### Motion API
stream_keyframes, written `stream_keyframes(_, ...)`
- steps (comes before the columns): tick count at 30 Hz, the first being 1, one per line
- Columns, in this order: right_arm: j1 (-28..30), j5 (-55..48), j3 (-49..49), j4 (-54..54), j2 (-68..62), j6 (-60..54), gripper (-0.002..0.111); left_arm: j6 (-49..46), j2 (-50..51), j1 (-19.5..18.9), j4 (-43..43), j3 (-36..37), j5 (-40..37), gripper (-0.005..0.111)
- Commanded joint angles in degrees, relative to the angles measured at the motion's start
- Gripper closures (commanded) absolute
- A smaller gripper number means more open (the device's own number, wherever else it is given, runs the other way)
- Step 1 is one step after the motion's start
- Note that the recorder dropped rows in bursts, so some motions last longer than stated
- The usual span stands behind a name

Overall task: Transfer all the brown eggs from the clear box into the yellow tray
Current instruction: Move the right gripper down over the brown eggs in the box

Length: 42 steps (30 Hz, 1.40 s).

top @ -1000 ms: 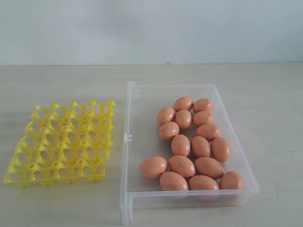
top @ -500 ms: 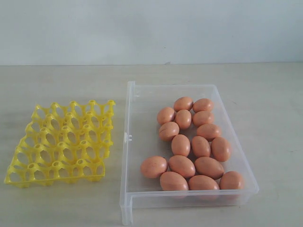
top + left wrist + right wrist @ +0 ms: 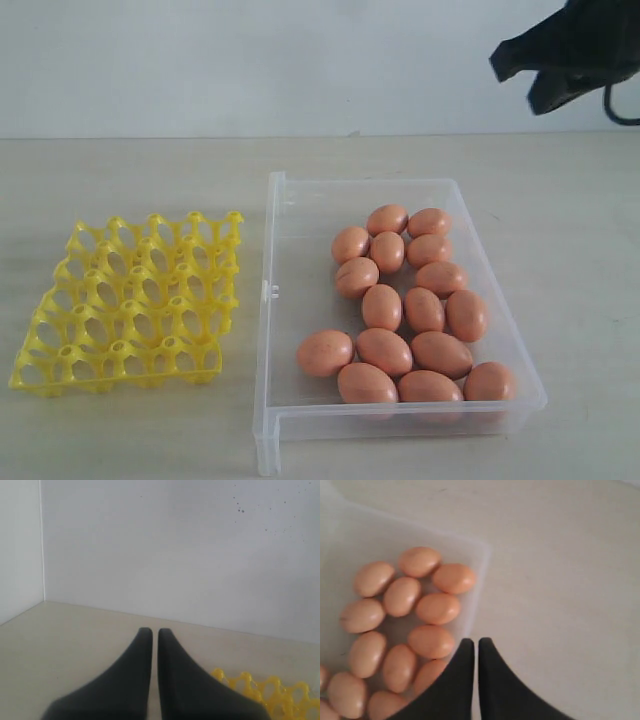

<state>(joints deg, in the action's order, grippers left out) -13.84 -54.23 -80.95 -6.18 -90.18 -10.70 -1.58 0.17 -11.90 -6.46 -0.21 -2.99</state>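
**Q:** Right pincer, state?

**Me:** My right pincer (image 3: 475,642) has its jaws drawn together with only a hairline slit between the tips. It holds nothing and touches nothing. It hangs high in the air, off the far right corner of the clear box (image 3: 300,260).

**Q:** And where are the eggs from there?

**Me:** Below me and inward. All sixteen brown eggs (image 3: 424,310) lie in the box, bunched and touching one another. Through my wrist camera the box's right wall sits just beside my tips, and the nearest egg (image 3: 431,641) lies right by them, though well beneath.

**Q:** Long axis?

**Me:** Every egg lies on its side, and the headings are mixed. The nearest one runs roughly crosswise to my closing slit, while others point lengthwise down the box. I judge I will have to set my wrist for each egg.

**Q:** Left pincer?

**Me:** My left pincer (image 3: 150,631) is also closed down to a slit and empty. It is out of the overview, and its own camera catches only an edge of the yellow tray (image 3: 120,375). The tray sits on the table (image 3: 120,180) left of the box, apart from it, with no egg in any cup.

**Q:** Which arm goes?

**Me:** The right arm, since it is far nearer the eggs. My reading is that the jaws must spread before any descent. Nothing has been moved yet.
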Motion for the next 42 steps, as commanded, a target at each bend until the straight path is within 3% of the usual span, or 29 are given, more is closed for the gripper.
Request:
stream_keyframes(1,0.07,1.03,-0.99,-15.53,-4.80,-10.99,0.109,0.65,-0.17,-0.08,-0.65,0.21,0.13,0.103)
stream_keyframes(4,0.07,2.67,-0.99,-18.93,-7.67,-12.23,0.107,0.65,-0.17,-0.08,-0.65,0.21,0.13,0.103)
stream_keyframes(7,0.07,3.06,-0.99,-19.04,-10.42,-12.86,0.097,0.65,-0.17,-0.08,-0.65,0.21,0.13,0.103)
stream_keyframes(12,0.00,2.46,-0.99,-24.90,-14.58,-13.60,0.062,0.65,-0.17,-0.08,-0.65,0.21,0.13,0.103)
stream_keyframes(14,-0.71,2.58,-0.99,-26.76,-15.99,-15.00,0.054,0.65,-0.17,-0.08,-0.65,0.21,0.13,0.103)
stream_keyframes(21,-6.21,10.19,-0.99,-24.63,-20.37,-15.51,0.054,0.65,-0.17,-0.08,-0.65,0.21,0.13,0.103)
stream_keyframes(27,-10.13,15.42,-0.99,-16.87,-23.15,-8.80,0.055,0.65,-0.17,-0.08,-0.65,0.21,0.13,0.103)
stream_keyframes(35,-10.75,15.65,-0.99,-4.78,-24.69,5.81,0.055,0.65,-0.17,-0.08,-0.65,0.21,0.13,0.103)
stream_keyframes(42,-10.75,17.82,-0.99,-6.39,-27.04,6.46,0.055,0.65,-0.17,-0.08,-0.65,0.21,0.13,0.103)
